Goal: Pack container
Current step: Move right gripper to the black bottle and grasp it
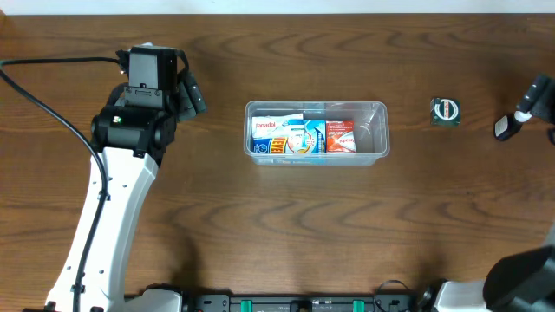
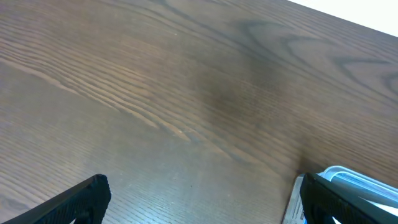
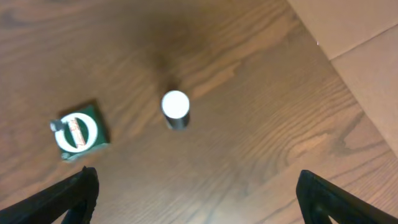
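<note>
A dark wood-grain table (image 1: 217,225) fills all three views; in the right wrist view a pale tan surface (image 3: 360,37) shows past its far corner.

The left gripper (image 1: 192,94) hangs over bare wood at the table's left, its fingers spread wide with nothing between them; the left wrist view shows only grain between the two black fingertips (image 2: 93,193). The container (image 1: 379,130) lies on the table to this gripper's right, well apart from it, about midway between the two arms. From the left wrist only one corner of the container (image 2: 357,180) peeks out behind the right-hand finger, with something blue and white inside.

The right gripper (image 3: 196,193) is likewise spread wide and holds nothing. A small dark bottle (image 3: 175,109) with a white cap stands on the wood ahead of it, between the lines of its fingers but touched by neither. A green pack (image 3: 78,132) with a white ring lies flat to the left of the bottle. Overhead, the pack (image 1: 445,111) sits between the container and the bottle (image 1: 505,127), apart from both.

In the container, a Panadol box (image 1: 269,137) and an orange box (image 1: 341,136) lie side by side, with a blue-and-white pack between them whose print I cannot read; the right end is bare. Overhead, the right arm is cut off by the frame edge, but its fingertips show there by the bottle.
</note>
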### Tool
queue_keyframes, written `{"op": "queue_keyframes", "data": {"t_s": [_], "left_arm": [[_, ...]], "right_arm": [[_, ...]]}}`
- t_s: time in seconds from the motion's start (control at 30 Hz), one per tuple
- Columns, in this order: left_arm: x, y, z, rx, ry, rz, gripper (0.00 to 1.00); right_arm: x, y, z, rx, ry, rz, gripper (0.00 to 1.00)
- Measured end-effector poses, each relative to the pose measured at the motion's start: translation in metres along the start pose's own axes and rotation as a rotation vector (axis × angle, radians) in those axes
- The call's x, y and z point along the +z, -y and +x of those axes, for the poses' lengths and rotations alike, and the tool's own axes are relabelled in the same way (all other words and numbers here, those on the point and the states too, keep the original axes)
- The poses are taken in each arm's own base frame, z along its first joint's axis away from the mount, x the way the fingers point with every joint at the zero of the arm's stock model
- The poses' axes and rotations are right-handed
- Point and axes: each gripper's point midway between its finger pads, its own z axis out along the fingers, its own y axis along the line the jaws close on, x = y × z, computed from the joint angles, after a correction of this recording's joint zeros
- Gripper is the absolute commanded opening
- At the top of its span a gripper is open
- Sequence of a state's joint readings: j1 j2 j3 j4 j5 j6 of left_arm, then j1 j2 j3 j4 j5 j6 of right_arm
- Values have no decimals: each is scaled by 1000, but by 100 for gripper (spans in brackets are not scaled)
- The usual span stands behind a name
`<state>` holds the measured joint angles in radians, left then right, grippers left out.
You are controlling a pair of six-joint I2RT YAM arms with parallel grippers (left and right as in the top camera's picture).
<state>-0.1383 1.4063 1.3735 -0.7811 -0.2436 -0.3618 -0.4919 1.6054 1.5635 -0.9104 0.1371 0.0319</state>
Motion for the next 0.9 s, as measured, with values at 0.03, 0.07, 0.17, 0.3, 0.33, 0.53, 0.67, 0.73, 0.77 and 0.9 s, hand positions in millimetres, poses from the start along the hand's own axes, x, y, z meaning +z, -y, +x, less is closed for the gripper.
{"op": "queue_keyframes", "data": {"t_s": [0.03, 0.07, 0.17, 0.3, 0.33, 0.53, 0.67, 0.73, 0.77, 0.9], "left_arm": [[0, 0, 0, 0, 0, 0, 98], [0, 0, 0, 0, 0, 0, 98], [0, 0, 0, 0, 0, 0, 98], [0, 0, 0, 0, 0, 0, 98], [0, 0, 0, 0, 0, 0, 98], [0, 0, 0, 0, 0, 0, 98], [0, 0, 0, 0, 0, 0, 98], [0, 0, 0, 0, 0, 0, 98], [0, 0, 0, 0, 0, 0, 98], [0, 0, 0, 0, 0, 0, 98]], "right_arm": [[7, 2, 0, -3, -9, -5, 99], [13, 3, 0, -10, -15, -11, 99], [34, 2, 1, -49, -36, -28, 99], [68, -3, 3, -107, -62, -48, 99], [76, -5, 5, -121, -71, -54, 99], [117, -15, 22, -185, -138, -94, 98], [136, -23, 32, -211, -169, -131, 94], [143, -26, 35, -217, -178, -144, 92], [147, -26, 36, -220, -179, -148, 91], [157, -29, 36, -230, -172, -158, 82]]}}
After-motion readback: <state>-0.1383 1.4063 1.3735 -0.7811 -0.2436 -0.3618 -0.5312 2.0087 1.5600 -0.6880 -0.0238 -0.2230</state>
